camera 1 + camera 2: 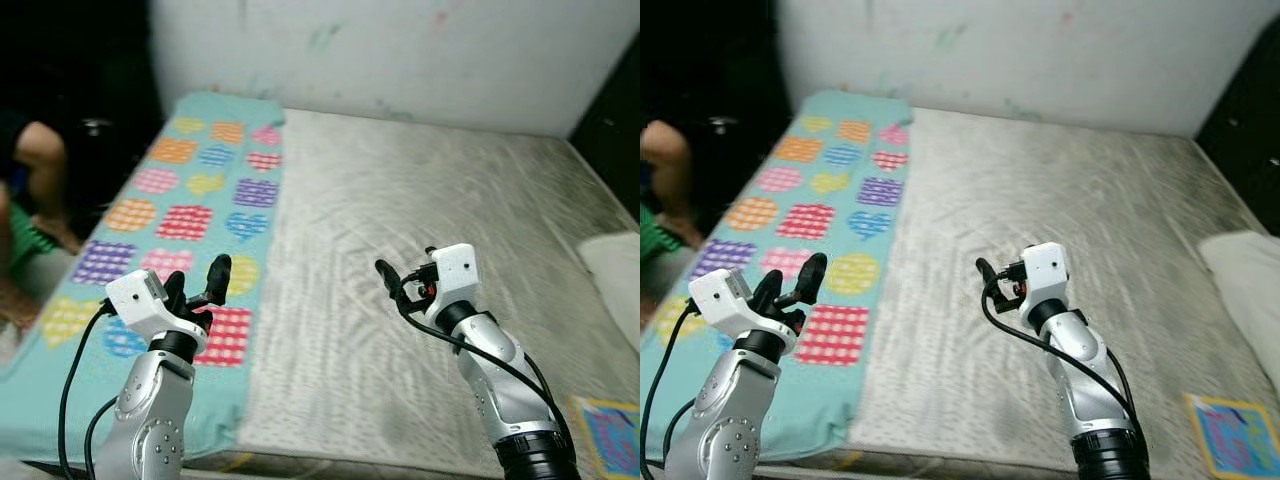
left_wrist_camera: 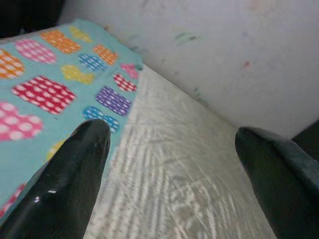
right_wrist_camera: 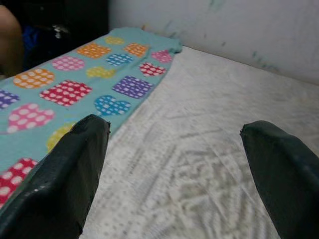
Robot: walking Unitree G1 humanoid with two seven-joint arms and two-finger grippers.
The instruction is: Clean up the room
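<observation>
Already at the bottom of the frame both arms are raised over the mattress (image 1: 420,200): the left gripper (image 1: 200,285) lower left above the teal patterned blanket (image 1: 190,200), the right gripper (image 1: 400,283) lower centre over bare grey ticking, each with fingers spread apart and empty. Likely risk: a pinch catching one thin layer, so the blanket drags askew. Farther right lie a white pillow (image 1: 615,270) and a colourful booklet (image 1: 608,432); a person (image 1: 25,190) sits at the far left edge, within a sweeping arm's path.
</observation>
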